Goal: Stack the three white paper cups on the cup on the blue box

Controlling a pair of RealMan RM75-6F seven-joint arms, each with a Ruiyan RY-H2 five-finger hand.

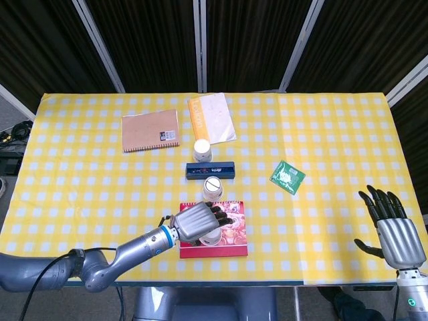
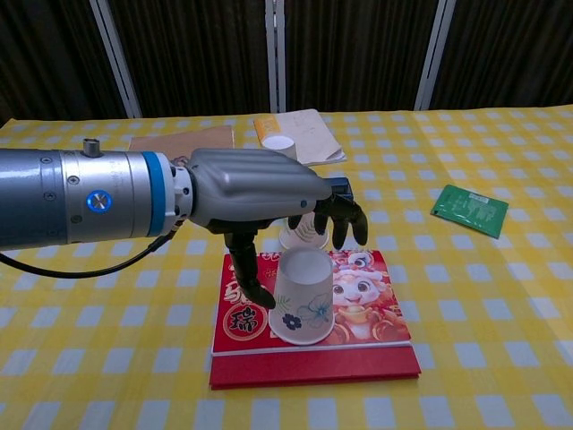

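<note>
Three white paper cups stand upside down in a line. The nearest cup (image 1: pixel 212 235) (image 2: pixel 303 309) stands on a red picture book (image 1: pixel 234 242) (image 2: pixel 376 313). A middle cup (image 1: pixel 212 188) is just in front of the blue box (image 1: pixel 210 171), and my hand mostly hides it in the chest view. The far cup (image 1: pixel 202 150) (image 2: pixel 278 143) stands behind the box. My left hand (image 1: pixel 198 221) (image 2: pixel 260 190) arches over the nearest cup with nothing held, its thumb down by the cup's left side and its fingers curved past the far side. My right hand (image 1: pixel 394 231) is spread flat near the table's front right corner.
A brown spiral notebook (image 1: pixel 150 130) and a white and orange booklet (image 1: pixel 211 117) (image 2: pixel 309 134) lie at the back. A green packet (image 1: pixel 287 177) (image 2: pixel 469 210) lies to the right of the blue box. My left forearm (image 2: pixel 81 197) crosses the front left of the table.
</note>
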